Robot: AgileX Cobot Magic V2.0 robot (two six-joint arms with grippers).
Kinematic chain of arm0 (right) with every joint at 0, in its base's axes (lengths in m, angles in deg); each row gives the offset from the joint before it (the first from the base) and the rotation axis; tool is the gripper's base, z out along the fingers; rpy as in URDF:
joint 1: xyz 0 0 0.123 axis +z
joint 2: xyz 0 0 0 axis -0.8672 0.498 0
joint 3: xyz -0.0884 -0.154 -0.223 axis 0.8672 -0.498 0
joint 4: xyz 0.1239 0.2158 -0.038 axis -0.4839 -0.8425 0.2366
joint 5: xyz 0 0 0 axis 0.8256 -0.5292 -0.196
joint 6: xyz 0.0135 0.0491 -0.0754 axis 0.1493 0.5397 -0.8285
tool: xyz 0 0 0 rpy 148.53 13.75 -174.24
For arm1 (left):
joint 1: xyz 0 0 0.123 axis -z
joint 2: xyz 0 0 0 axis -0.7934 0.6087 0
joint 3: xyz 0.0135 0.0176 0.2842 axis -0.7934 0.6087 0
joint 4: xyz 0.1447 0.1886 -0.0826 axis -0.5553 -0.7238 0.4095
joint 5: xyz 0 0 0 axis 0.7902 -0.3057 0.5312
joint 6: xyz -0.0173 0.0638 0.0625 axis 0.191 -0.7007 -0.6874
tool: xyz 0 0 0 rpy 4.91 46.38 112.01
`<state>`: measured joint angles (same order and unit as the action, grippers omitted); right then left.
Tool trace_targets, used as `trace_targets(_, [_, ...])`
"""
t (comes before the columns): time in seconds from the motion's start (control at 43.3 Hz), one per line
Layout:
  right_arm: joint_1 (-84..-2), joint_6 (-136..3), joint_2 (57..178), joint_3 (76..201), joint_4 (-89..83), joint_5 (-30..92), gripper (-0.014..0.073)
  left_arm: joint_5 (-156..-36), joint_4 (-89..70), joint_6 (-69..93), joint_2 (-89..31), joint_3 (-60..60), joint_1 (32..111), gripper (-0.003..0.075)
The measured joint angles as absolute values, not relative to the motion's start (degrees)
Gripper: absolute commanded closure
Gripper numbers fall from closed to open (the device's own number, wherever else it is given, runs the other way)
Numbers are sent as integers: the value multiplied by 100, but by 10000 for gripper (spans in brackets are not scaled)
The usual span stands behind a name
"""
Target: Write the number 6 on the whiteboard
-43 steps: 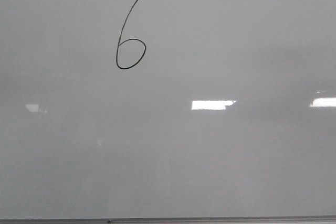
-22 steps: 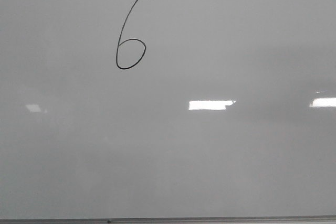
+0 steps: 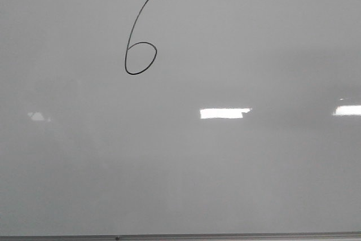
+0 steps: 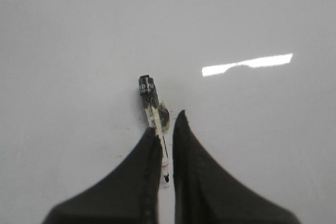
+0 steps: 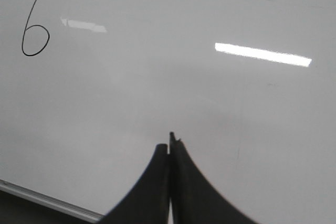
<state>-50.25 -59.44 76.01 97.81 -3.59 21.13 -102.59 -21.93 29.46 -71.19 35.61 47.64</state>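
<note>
A thin black hand-drawn number 6 point(image 3: 139, 39) stood on the large glossy pale grey-white whiteboard point(image 3: 237, 173), in the upper left part of the front view. Line was fine and even, unbroken. Round closed loop at the bottom; long stem rose from the loop's left side and leaned to the right, ending in a short hook at the top. Long axis ran near upright, tilted rightward toward the top. Digit was small against the board.

Thin grey metal frame edge point(image 3: 180, 236) ran along the bottom of the board in the front view. Bright white rectangular light reflections point(image 3: 224, 113) lay on the board, well below and right of the digit.

Left black gripper point(image 4: 167, 132): dark fingers point(image 4: 137, 171) closing on nothing, beyond them a slim marker pen point(image 4: 153, 113) with a black cap end and whitish barrel. Pen showed past the fingertips against the white surface in view, not held; whether its tip touched the board could not be told.

Right black gripper point(image 5: 169, 148): fingers point(image 5: 191, 187) pressed together, nothing between them, over bare board. The number 6 point(image 5: 37, 19) showed in the right wrist view well apart from this gripper, with the frame edge point(image 5: 47, 200) nearer to it.
</note>
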Motion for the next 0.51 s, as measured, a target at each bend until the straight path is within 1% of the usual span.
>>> trace_targets(0.208, [-5025,-5944,7601,9781,-359,2124,662,-10279,-2183,2946,-7958,3585,4764,741])
trace_targets(0.508, [-5025,-5944,7601,9781,-359,2132,662,-10269,-2171,2946,-8105,3585,4764,741])
